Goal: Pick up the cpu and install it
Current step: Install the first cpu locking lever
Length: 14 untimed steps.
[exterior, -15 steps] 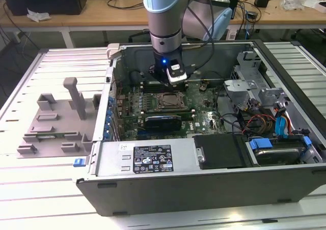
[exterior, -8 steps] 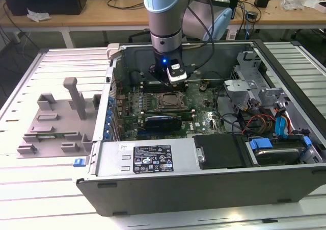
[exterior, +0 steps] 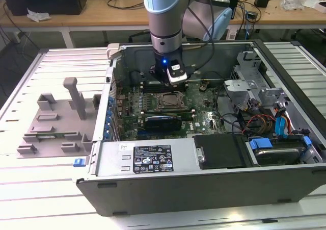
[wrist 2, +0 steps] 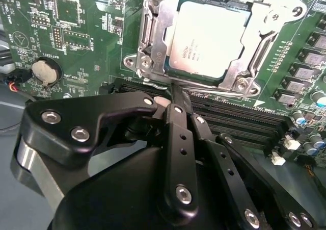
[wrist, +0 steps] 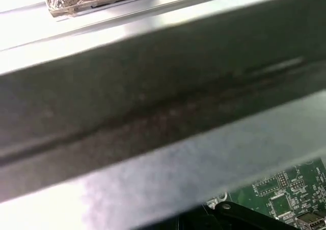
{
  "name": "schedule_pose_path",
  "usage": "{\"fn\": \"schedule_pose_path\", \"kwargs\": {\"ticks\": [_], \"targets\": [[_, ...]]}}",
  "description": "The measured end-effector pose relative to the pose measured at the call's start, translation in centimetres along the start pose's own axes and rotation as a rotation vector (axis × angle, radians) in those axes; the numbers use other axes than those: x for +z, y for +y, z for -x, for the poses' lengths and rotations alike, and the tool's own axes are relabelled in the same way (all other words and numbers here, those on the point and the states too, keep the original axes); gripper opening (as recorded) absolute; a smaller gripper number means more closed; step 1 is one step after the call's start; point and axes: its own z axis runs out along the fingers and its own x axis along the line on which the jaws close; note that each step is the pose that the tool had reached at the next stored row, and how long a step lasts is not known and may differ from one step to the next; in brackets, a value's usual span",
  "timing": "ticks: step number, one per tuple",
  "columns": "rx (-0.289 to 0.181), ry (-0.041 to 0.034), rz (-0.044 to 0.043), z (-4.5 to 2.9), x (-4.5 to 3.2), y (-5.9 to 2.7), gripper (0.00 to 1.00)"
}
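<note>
The cpu (wrist 2: 206, 39), a flat silver-grey square chip, lies inside the metal-framed socket (wrist 2: 145, 41) on the green motherboard (wrist 2: 66, 31). In the exterior view the cpu (exterior: 169, 101) sits mid-board inside the open computer case (exterior: 204, 181). My gripper (wrist 2: 175, 95) hangs just beside the socket's edge, over the black memory slots (wrist 2: 239, 118). Its black fingers (wrist 2: 179, 133) are drawn together into one narrow tip with nothing between them. In the exterior view the gripper (exterior: 172, 83) is just behind the socket, under the arm's wrist.
A grey plastic tray (exterior: 56, 120) with upright blocks lies on the slatted table at the exterior view's left. Cables and drive bays (exterior: 265, 112) fill the case's right side. The first wrist view shows a metal case wall (wrist: 163, 112) close by.
</note>
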Motion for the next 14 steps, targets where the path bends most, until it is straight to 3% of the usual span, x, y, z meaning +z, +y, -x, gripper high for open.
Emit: {"fn": "schedule_pose_path", "kwargs": {"ticks": [4,5,8,10,11,14], "targets": [[0.0,-0.0031,0.001,0.03,-0.51,0.07,0.11],[-0.002,-0.0159,0.0054,-0.01,-0.52,0.06,0.11],[-0.01,-0.0713,0.0247,-0.17,-0.54,0.01,0.11],[-0.016,-0.1182,0.0411,-0.84,-0.57,-0.16,0.11],[-0.018,-0.1308,0.0456,-1.22,-0.54,-0.16,0.11],[-0.02,-0.1474,0.0513,-1.9,-0.45,-0.11,0.11]]}}
